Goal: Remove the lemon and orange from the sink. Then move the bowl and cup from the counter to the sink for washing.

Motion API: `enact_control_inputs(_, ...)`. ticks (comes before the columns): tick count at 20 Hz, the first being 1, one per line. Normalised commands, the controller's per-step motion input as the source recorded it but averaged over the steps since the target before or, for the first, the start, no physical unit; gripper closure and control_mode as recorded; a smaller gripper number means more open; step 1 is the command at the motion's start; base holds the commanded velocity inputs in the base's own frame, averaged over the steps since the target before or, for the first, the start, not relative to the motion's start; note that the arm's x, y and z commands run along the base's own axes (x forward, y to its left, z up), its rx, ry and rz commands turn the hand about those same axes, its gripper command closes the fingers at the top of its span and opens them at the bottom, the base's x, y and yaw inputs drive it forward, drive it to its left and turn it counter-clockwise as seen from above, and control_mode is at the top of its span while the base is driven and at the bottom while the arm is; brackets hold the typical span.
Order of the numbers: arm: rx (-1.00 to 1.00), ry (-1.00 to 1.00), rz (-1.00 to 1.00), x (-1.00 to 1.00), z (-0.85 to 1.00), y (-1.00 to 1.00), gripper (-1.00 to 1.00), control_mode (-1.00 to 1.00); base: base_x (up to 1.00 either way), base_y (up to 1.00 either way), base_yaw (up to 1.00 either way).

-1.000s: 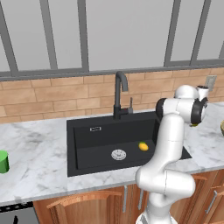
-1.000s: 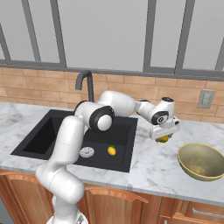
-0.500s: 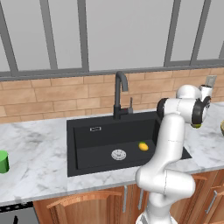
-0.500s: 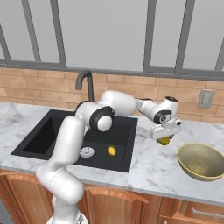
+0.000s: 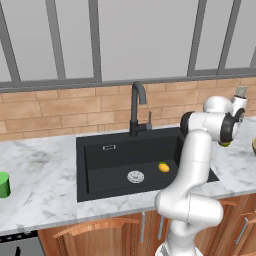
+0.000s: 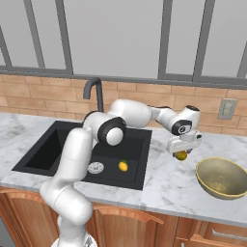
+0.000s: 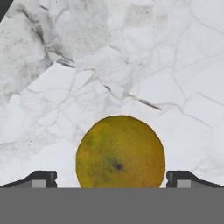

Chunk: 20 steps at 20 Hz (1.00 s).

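A: Working left to right — the cup (image 5: pixel 4 184) stands on the tabletop (image 5: pixel 45 170) at about nine o'clock from the sink (image 6: pixel 53 147). The lemon (image 6: pixel 123 166) lies on the basin floor, at three o'clock from the drain (image 6: pixel 96 167). How would you take that one?

B: It looks small, firm and light, with a smooth rind that could roll or slip. I'd pinch it across its short middle, not end to end.

A: And the orange (image 7: pixel 120 152)?

B: Out of the sink. In the hand view it sits between the two fingertips (image 7: pixel 41 178) with a gap on each side — the hand (image 6: pixel 182 152) is spread wide and has hold of nothing. Whether the fruit rests on the marble or hangs just above it, I cannot tell.

A: From the right base view?

B: It shows just under the hand, over the tabletop to the right of the basin. The bowl (image 6: pixel 223 177) is near it, at about four o'clock — rigid, wide and shallow, so I'd judge its rim the place to grip.
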Motion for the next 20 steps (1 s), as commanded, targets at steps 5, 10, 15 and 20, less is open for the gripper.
enact_control_inputs(5, 0.00, -0.04, 0.00, -0.11, 0.25, 0.02, -1.00, -1.00, 0.00, 0.00, 0.00)
enact_control_inputs(10, 0.00, -0.05, 0.00, -0.21, 0.30, 0.04, -1.00, -1.00, 0.00, 0.00, 0.00)
enact_control_inputs(15, 0.00, -0.11, -0.02, -0.23, 0.25, 0.14, -1.00, -1.00, 0.00, 0.00, 0.00)
enact_control_inputs(20, 0.00, -0.11, -0.03, -0.23, 0.24, 0.20, -1.00, -1.00, 0.00, 0.00, 0.00)
